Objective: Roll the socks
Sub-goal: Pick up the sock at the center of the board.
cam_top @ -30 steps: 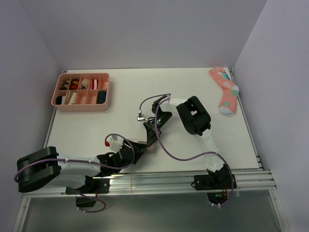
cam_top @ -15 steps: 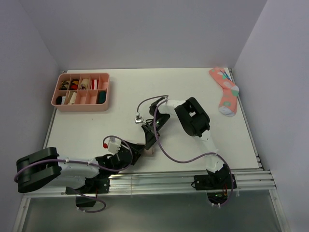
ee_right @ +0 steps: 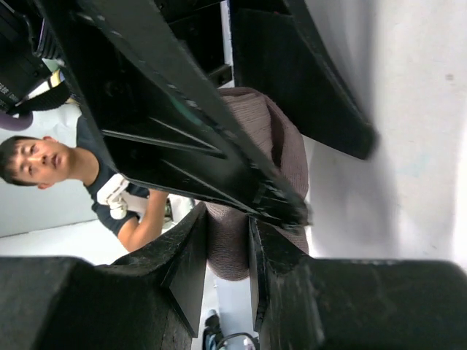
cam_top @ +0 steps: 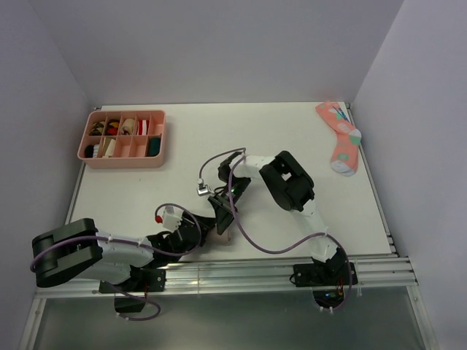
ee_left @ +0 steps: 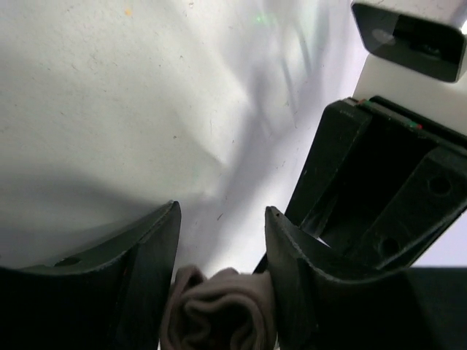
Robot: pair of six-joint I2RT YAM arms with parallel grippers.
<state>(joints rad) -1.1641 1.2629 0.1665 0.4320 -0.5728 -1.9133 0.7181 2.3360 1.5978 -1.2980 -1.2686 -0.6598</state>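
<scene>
The socks show as one rolled taupe-brown bundle (cam_top: 225,234) near the table's front edge, where both grippers meet. In the left wrist view the roll (ee_left: 219,313) fills the gap deep between my left gripper's (ee_left: 221,213) wide-set fingers and touches both. My right gripper (ee_right: 228,216) is pinched narrowly on an edge of the same roll (ee_right: 230,255) from the far side, and the left fingers (ee_right: 182,109) cross in front of it. From above, the left gripper (cam_top: 213,228) and right gripper (cam_top: 222,218) hide most of the bundle.
A pink divided tray (cam_top: 120,162) with small items stands at the back left. A coral-pink spotted sock (cam_top: 341,138) lies at the back right by the wall. Purple cables loop over both arms. The metal front rail (cam_top: 241,271) runs just in front of the grippers.
The right arm has moved slightly toward the front edge. The left gripper has stayed at the roll with its jaws slightly narrower.
</scene>
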